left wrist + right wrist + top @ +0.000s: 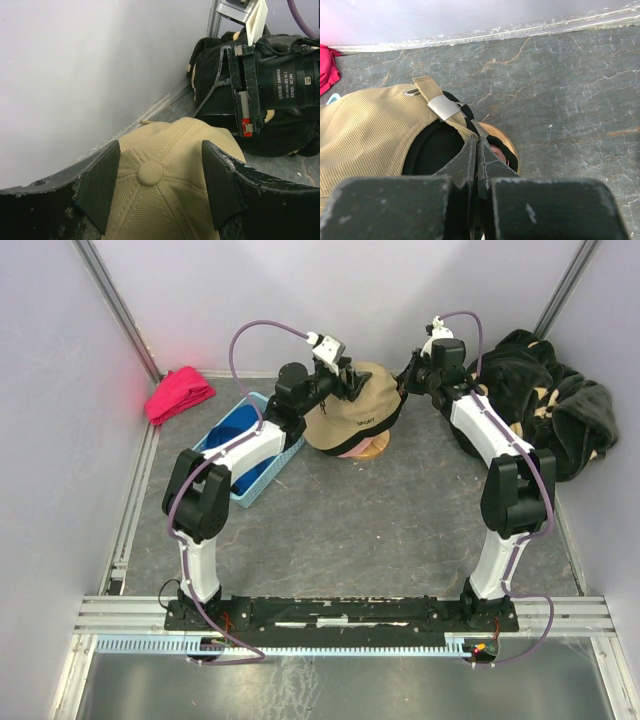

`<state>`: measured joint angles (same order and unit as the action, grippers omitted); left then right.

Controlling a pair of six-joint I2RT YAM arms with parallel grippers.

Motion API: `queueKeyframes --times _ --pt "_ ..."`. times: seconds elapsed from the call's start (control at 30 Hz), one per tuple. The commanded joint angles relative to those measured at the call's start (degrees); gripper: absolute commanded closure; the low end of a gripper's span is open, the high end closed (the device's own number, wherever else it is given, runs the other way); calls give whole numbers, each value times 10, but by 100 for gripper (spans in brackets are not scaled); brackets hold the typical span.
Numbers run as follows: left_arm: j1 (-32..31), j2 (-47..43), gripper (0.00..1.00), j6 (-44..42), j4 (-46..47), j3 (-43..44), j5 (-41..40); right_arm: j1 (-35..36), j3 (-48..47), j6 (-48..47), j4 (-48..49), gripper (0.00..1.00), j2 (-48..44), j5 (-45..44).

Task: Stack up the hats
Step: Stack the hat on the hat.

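A tan cap (352, 405) tops a pile at the back middle, over a black cap with white lettering (372, 421) and a pink cap (352, 450). A bright blue cap (238, 426) lies in a light blue basket (262, 478) to the left. My left gripper (160, 185) is open, its fingers astride the tan cap's crown (165, 200) and button. My right gripper (477, 140) is shut on the tan cap's back edge beside the strap buckle (442, 106), with black and pink caps showing underneath. From above the left gripper (350, 380) and the right gripper (410, 375) flank the pile.
A red-pink cloth bundle (180, 393) lies in the back left corner. Big black plush fabric with beige flowers (545, 405) fills the back right, behind the right arm. Walls close the back and both sides.
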<state>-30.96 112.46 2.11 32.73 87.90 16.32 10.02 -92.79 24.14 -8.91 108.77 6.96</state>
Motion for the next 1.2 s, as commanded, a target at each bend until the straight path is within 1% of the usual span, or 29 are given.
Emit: queueKeyframes --times 0.0,0.1,0.17,0.23,0.3,0.53,0.67,0.73,0.83,0.9,1.0,1.17 --pt "-5 -42 26 31 68 -30 -29 -7 27 -20 -13 99 0 -50" --pt "-4 -59 26 47 94 -59 -82 -9 41 -20 -7 99 -4 -53" --pt "-4 -76 25 58 127 -91 -146 -8 52 -20 -1 99 -7 -54" --pt "-4 -85 24 66 158 -122 -179 -9 60 -19 5 99 -9 -55" --pt "-4 -91 24 72 171 -137 -198 -8 67 -18 10 99 -10 -54" --pt "-4 -86 24 99 179 -157 -198 -8 95 -9 41 99 -21 -51" --pt "-4 -97 24 113 227 -205 -241 -8 103 -7 61 98 -31 -51" --pt "-5 -103 24 113 236 -218 -266 -8 109 -5 72 98 -38 -51" --pt "-6 -113 24 119 253 -240 -307 -8 117 1 92 94 -46 -48" --pt "-6 -119 24 121 267 -256 -318 -8 118 6 98 90 -50 -48" --pt "-6 -120 24 123 268 -268 -314 -8 117 9 105 84 -55 -45" --pt "-9 -116 26 138 276 -285 -299 -8 106 11 102 81 -57 -40"
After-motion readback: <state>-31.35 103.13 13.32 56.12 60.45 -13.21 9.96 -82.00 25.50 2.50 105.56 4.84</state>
